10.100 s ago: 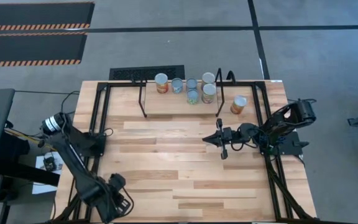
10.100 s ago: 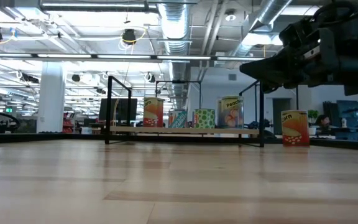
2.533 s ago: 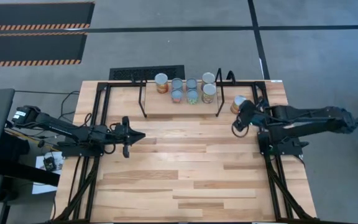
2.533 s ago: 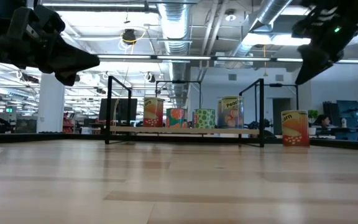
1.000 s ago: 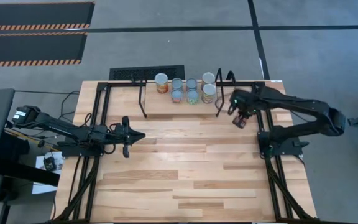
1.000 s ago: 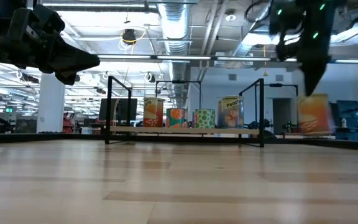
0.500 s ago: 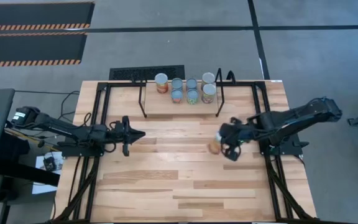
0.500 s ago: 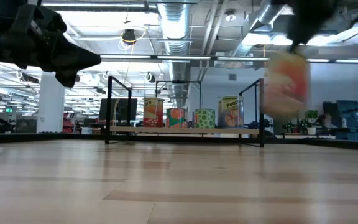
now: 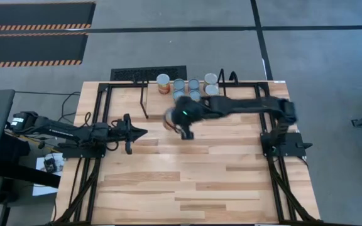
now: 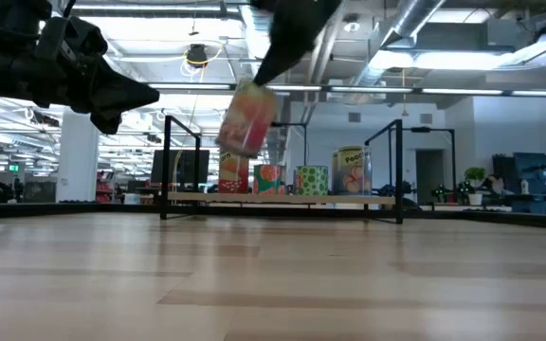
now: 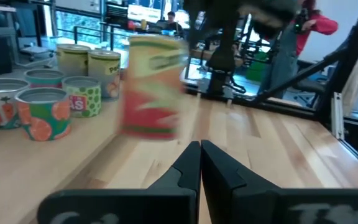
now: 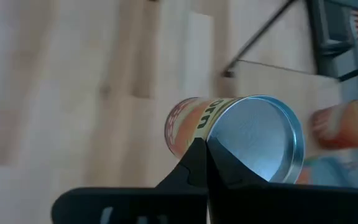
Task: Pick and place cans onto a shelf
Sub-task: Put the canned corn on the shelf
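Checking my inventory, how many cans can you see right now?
8. Seven cans stand on the shelf, some partly hidden under the right arm; the eighth, an orange can, is held in the right gripper above the table, just in front of the shelf.

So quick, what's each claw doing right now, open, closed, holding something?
Left gripper: shut, holding nothing, parked over the table's left side.
Right gripper: shut on the orange can, carried in the air in front of the shelf.

Right arm stretched across toward counter's far middle, hand (image 9: 182, 123) clamped. Left hand (image 9: 137, 132) raised near left edge, fingers together.
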Robot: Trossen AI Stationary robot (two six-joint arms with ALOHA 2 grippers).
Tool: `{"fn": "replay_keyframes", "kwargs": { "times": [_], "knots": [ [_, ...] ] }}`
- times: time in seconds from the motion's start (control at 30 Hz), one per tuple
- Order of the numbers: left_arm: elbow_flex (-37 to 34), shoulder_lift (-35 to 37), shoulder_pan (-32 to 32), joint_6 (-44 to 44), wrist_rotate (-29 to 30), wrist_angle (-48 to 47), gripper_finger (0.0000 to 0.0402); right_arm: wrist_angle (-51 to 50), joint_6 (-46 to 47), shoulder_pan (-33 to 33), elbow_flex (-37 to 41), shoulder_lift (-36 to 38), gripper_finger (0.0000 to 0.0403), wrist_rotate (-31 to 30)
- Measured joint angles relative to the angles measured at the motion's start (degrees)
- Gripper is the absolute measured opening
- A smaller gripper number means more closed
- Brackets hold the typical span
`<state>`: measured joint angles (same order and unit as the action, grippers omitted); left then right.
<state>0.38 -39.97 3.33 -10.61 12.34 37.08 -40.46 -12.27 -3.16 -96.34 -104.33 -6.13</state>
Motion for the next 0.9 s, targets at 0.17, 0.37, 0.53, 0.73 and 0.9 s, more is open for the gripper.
{"fn": "replay_keyframes", "kwargs": {
  "times": [0.17,0.37,0.53,0.73,0.9],
  "knots": [
    [0.0,0.0,-0.6,0.0,0.0,-0.1,0.0000,-0.6,-8.5,-6.0,-11.1,-11.0,0.0005,0.0],
    [0.0,0.0,-0.6,0.0,-0.1,-0.4,0.0000,-1.1,-13.2,-10.2,-20.6,-19.5,0.0007,0.0],
    [0.0,0.0,-0.6,-0.4,-0.1,-0.5,0.0000,-1.3,-16.0,-11.7,-23.8,-22.5,0.0007,0.3],
    [0.0,-0.1,-0.6,-0.4,0.0,-0.6,0.0000,-0.8,-18.2,-12.4,-24.1,-23.4,0.0013,0.5],
    [0.0,-0.1,-0.6,-0.4,0.0,-0.8,0.0000,-1.3,-18.4,-13.2,-23.9,-23.5,0.0028,0.7]
  ]
}}
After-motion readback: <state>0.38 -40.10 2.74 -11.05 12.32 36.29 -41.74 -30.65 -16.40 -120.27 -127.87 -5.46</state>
